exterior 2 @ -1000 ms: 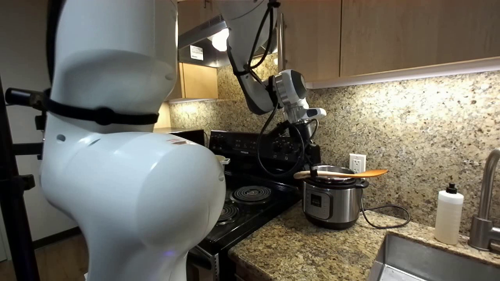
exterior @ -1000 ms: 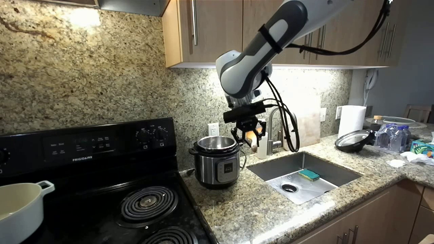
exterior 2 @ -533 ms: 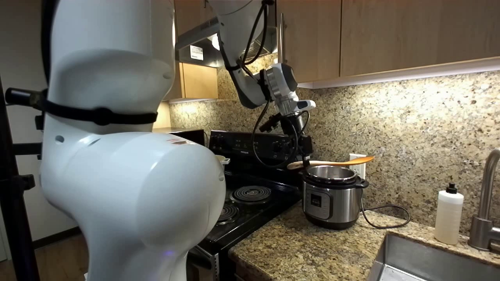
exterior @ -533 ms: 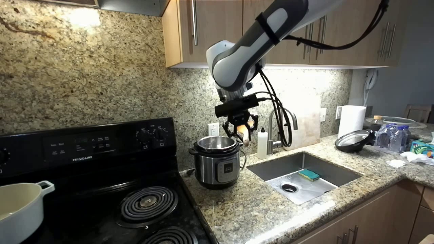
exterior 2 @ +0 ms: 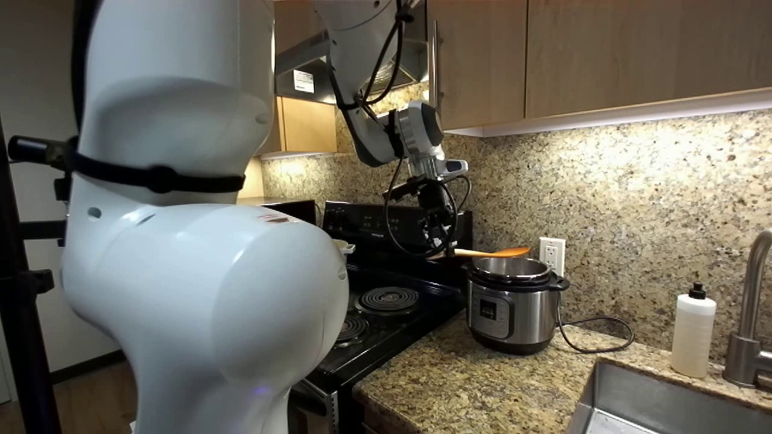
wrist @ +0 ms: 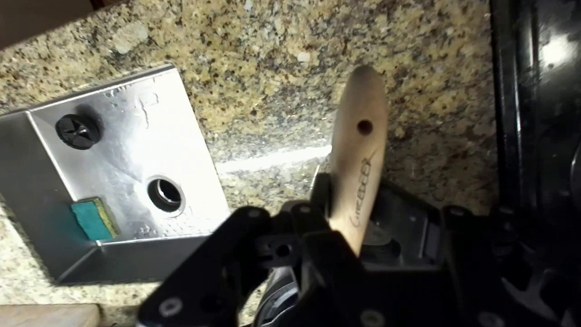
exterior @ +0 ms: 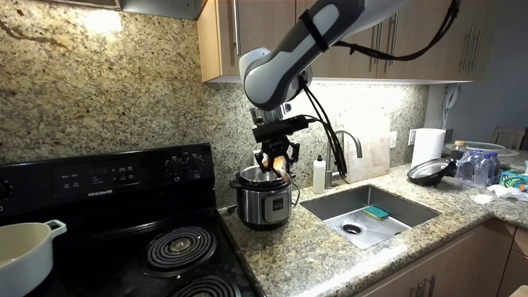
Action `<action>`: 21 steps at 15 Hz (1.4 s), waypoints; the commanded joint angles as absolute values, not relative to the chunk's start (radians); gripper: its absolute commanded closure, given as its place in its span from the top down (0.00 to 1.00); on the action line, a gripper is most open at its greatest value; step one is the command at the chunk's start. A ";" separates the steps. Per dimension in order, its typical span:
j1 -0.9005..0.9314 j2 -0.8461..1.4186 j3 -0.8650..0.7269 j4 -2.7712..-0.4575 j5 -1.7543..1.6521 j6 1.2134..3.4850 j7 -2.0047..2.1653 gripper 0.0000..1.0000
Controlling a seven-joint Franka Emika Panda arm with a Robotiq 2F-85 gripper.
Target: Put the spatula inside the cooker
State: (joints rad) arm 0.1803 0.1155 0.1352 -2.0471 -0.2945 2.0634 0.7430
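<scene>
In an exterior view, the spatula (exterior 2: 482, 253) is gripped nearly level by the claw (exterior 2: 450, 249), at eleven o'clock from the cooker (exterior 2: 522, 316); released untilted, it may be caught across the top.

Kitchen: coil-burner stove (exterior: 111, 255), sink (exterior: 338, 205), faucet (exterior 2: 749, 301), speckled counter (exterior: 288, 251), wall cabinets (exterior: 264, 41).

Speckled wall (exterior: 103, 86), floor (exterior 2: 96, 395) possibly wooden

Hand (exterior: 283, 171): gripping the spatula (exterior: 274, 163), seen across the open cooker (exterior: 251, 205)
Cooker: upright on the counter (exterior: 297, 243), between stove (exterior: 123, 233) and sink (exterior: 341, 202)
Sink: green sponge (exterior: 375, 212) inside
White pot (exterior: 27, 258): on the stove, partly in view
</scene>
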 commanded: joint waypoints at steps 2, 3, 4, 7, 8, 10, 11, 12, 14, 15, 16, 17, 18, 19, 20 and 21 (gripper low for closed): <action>0.172 0.179 0.141 -1.997 -0.166 2.047 0.513 0.08; 0.170 0.194 0.138 -1.984 -0.141 2.034 0.475 0.08; 0.169 0.211 0.133 -1.967 -0.121 2.015 0.451 0.09; 0.169 0.254 0.116 -1.913 -0.105 1.983 0.431 0.09; 0.168 0.271 0.110 -1.888 -0.098 1.972 0.423 0.09; 0.165 0.296 0.101 -1.845 -0.083 1.956 0.411 0.09; 0.164 0.305 0.096 -1.824 -0.078 1.952 0.407 0.09; 0.164 0.316 0.090 -1.802 -0.077 1.947 0.408 0.09; 0.163 0.341 0.083 -1.761 -0.069 1.934 0.402 0.08; 0.163 0.353 0.080 -1.741 -0.065 1.922 0.395 0.08; 0.162 0.364 0.077 -1.727 -0.060 1.915 0.389 0.08; 0.162 0.368 0.078 -1.725 -0.056 1.909 0.385 0.07; 0.161 0.377 0.077 -1.713 -0.052 1.899 0.383 0.07; 0.159 0.381 0.077 -1.712 -0.045 1.898 0.382 0.12; 0.158 0.385 0.077 -1.711 -0.038 1.897 0.378 0.22; 0.157 0.389 0.076 -1.710 -0.035 1.899 0.377 0.11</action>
